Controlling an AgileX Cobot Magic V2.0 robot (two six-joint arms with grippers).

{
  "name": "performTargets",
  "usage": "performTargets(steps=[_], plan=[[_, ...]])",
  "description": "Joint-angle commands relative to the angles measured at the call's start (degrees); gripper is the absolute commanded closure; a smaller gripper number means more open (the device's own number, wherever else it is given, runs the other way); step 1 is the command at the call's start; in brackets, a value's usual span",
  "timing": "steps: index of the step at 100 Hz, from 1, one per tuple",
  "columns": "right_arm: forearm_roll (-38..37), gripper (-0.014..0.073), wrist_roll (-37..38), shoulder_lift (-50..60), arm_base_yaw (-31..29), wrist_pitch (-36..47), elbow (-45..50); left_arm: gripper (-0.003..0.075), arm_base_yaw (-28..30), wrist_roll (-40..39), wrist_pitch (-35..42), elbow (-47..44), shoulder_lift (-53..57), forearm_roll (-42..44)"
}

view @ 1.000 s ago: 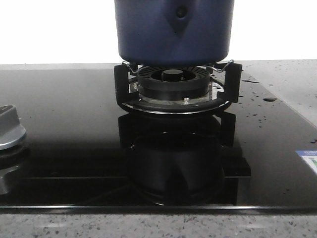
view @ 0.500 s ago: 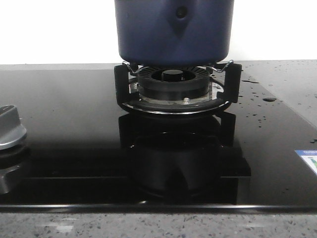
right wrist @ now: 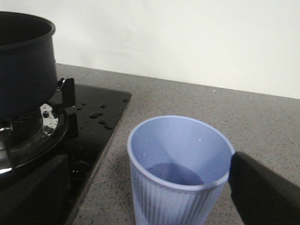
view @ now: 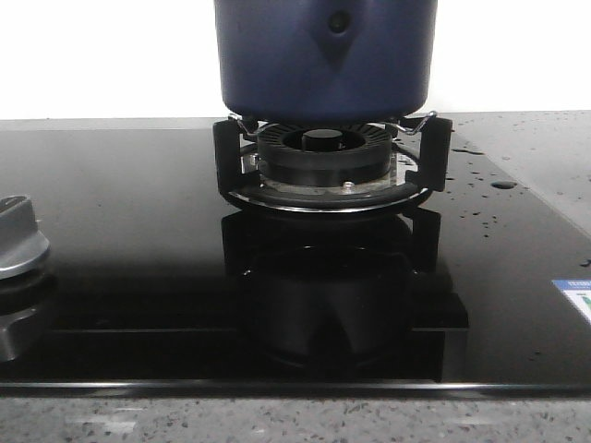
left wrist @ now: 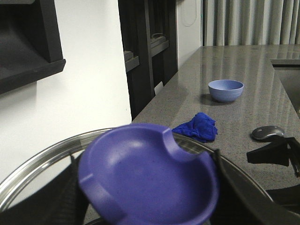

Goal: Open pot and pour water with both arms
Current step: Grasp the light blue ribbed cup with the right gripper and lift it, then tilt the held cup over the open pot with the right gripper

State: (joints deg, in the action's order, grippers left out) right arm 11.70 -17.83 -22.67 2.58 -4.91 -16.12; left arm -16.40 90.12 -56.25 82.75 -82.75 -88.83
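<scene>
The dark navy pot (view: 323,65) stands on the black ring burner (view: 323,161); neither gripper shows in the front view. In the right wrist view the pot (right wrist: 23,65) is open at the top, with no lid on it. My left gripper (left wrist: 150,199) is shut on the purple knob (left wrist: 150,173) of a glass lid with a steel rim (left wrist: 42,159). It holds the lid over the grey counter, away from the pot. My right gripper (right wrist: 154,199) is open around a light blue ribbed cup (right wrist: 180,187) with some water in it. One finger (right wrist: 262,192) touches the cup's rim; the other stands apart.
A silver stove knob (view: 18,240) sits at the hob's left. Water drops (view: 480,185) lie on the black glass at the right. A blue bowl (left wrist: 225,90), a blue cloth (left wrist: 199,127) and a grey oval object (left wrist: 267,132) lie on the counter.
</scene>
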Motion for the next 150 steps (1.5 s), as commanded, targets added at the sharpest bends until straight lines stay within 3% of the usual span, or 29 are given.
performTargets(steps=[1, 46, 86, 102, 110, 133, 150], plan=[[1.26, -0.0003, 0.26, -0.98, -0.33, 10.40, 0.90, 0.0510, 0.14, -0.54, 0.04, 2.25, 2.31, -5.35], [7.23, -0.0003, 0.26, -14.24, -0.33, 24.06, 3.49, 0.0510, 0.14, -0.54, 0.04, 2.25, 1.64, -5.49], [7.35, -0.0002, 0.57, -26.28, -0.33, 35.00, 3.14, 0.0510, 0.14, -0.54, 0.04, 2.25, 1.64, -5.49], [7.35, 0.0001, 5.58, -30.64, -0.33, 36.28, 2.94, 0.0510, 0.14, -0.54, 0.15, 2.25, 1.64, -5.72], [7.35, 0.0042, 6.60, -32.64, -0.33, 37.57, 2.94, 0.0510, 0.14, -0.54, 0.26, 2.25, 1.64, -5.87], [6.45, 0.0267, 6.69, -34.34, -0.33, 40.88, 2.94, 0.0510, 0.55, -0.54, 0.65, 1.72, 1.99, -5.87], [2.71, 0.0323, 7.02, -31.87, -0.33, 39.77, 2.38, 0.0510, 4.59, -1.96, 0.08, -1.79, 4.18, -5.58]])
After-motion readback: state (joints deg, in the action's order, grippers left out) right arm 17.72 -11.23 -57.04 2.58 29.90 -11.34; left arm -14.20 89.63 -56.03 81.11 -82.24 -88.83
